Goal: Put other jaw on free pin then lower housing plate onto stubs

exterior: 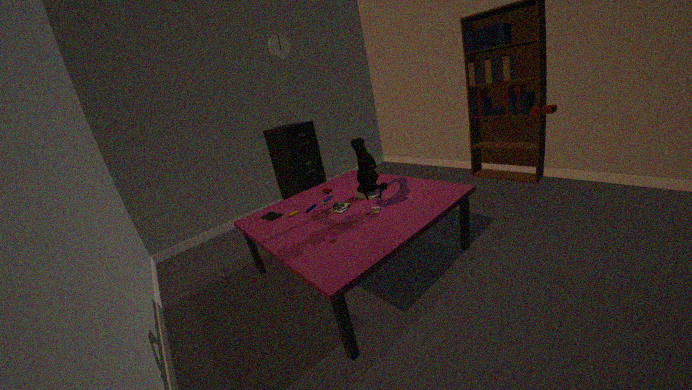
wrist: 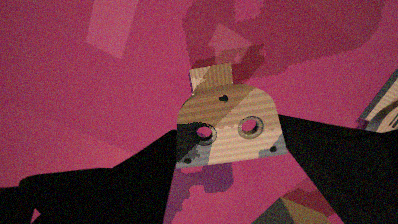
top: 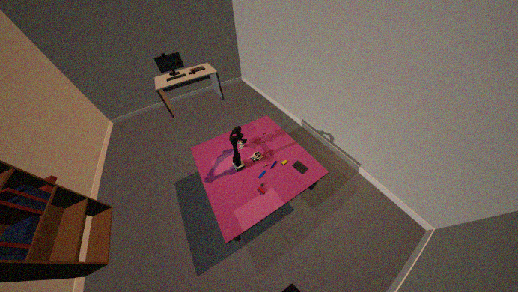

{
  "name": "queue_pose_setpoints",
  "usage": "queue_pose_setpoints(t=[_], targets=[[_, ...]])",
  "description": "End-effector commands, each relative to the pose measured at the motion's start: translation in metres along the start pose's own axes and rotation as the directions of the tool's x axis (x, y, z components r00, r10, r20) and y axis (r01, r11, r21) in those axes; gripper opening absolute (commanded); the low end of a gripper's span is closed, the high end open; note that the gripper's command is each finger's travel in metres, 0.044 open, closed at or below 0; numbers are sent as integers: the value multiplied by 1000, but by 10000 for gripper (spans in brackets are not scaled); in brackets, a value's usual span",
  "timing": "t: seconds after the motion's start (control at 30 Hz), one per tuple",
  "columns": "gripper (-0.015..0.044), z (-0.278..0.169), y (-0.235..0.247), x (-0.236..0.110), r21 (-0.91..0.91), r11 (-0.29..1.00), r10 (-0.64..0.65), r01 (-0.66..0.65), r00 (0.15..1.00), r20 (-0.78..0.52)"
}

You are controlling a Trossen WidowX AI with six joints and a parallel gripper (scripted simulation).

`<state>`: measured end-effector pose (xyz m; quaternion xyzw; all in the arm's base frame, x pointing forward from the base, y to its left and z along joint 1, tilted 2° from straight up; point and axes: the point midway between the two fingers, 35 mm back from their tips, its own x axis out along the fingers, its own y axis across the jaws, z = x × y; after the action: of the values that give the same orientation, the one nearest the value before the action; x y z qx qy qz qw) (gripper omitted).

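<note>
My gripper [wrist: 223, 127] [top: 242, 142] is shut on the pale housing plate [wrist: 235, 147] [top: 241, 146], with one black finger at each side edge. The plate has two round holes, several small dark spots and a ribbed block at its far edge; pink table shows through the holes. The pale jaw assembly [top: 256, 156] [exterior: 341, 206] stands on the pink table beside the arm. Its edge also shows at the right of the wrist view [wrist: 382, 114], apart from the plate. Its pins, stubs, jaws and gear teeth are too small or out of view to tell.
On the pink table [top: 213, 153] [exterior: 400, 225] lie a yellow block [top: 284, 162] [exterior: 293, 213], a dark blue bar [top: 273, 164], a lighter blue bar [top: 262, 174], a red object [top: 261, 190] and a dark flat pad [top: 300, 167] [exterior: 272, 216]. The assembly is between them and the gripper.
</note>
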<state>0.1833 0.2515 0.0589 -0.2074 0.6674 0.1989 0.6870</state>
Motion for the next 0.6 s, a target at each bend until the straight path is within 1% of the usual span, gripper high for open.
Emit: queue_pose_setpoints(t=[0.0,0.13,0.57], targets=[[351,0,0,-7,4,1000,4,-4,1000,2],[351,0,-5,-7,12,1000,4,-4,1000,2],[351,0,-48,-9,77,997,1,-1,1000,2]])
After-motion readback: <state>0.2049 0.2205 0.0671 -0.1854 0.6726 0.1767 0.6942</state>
